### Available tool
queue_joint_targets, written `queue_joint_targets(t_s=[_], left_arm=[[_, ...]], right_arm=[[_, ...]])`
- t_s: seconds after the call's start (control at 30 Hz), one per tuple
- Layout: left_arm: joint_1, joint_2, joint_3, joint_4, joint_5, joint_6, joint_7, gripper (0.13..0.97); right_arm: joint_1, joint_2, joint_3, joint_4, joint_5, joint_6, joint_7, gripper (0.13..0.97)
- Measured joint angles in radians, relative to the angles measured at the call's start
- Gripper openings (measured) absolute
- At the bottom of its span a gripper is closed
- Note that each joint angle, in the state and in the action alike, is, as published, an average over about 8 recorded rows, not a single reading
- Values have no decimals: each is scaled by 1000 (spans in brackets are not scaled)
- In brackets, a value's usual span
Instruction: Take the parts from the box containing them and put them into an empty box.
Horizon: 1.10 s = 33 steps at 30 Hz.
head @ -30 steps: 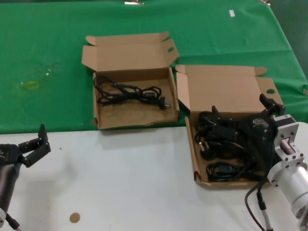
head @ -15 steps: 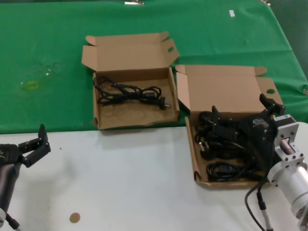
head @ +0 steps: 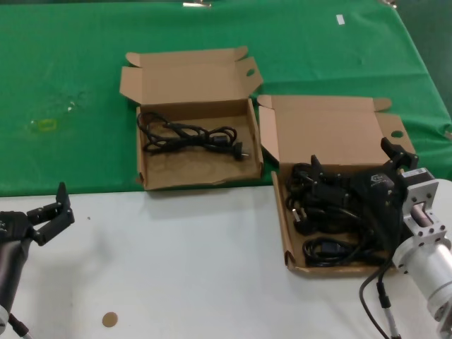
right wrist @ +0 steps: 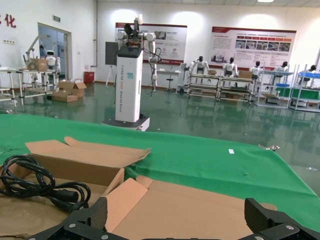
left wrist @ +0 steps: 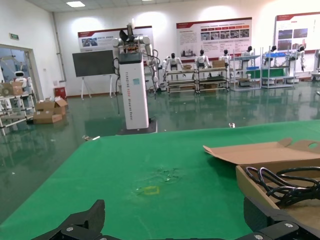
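The task is barely begun, by my judgement: one black cable [head: 192, 135] already lies coiled in the receiving box [head: 199, 175] on the green cloth, while a tangled heap of cables [head: 326, 212] still fills the source box [head: 284, 226] at the table's right. The right gripper [head: 353, 166] hangs low over that heap with its fingers spread wide and nothing held, and the left gripper [head: 48, 212] waits open and empty at the near left. No label shows on boxes or cables; distant wall posters are too small to read.
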Motion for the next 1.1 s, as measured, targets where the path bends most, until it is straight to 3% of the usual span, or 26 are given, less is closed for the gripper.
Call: queue_joint_targets(t_s=[1.1], left_arm=[[0, 0, 0, 0, 0, 0, 0, 966]], right_arm=[[0, 0, 0, 0, 0, 0, 0, 966]])
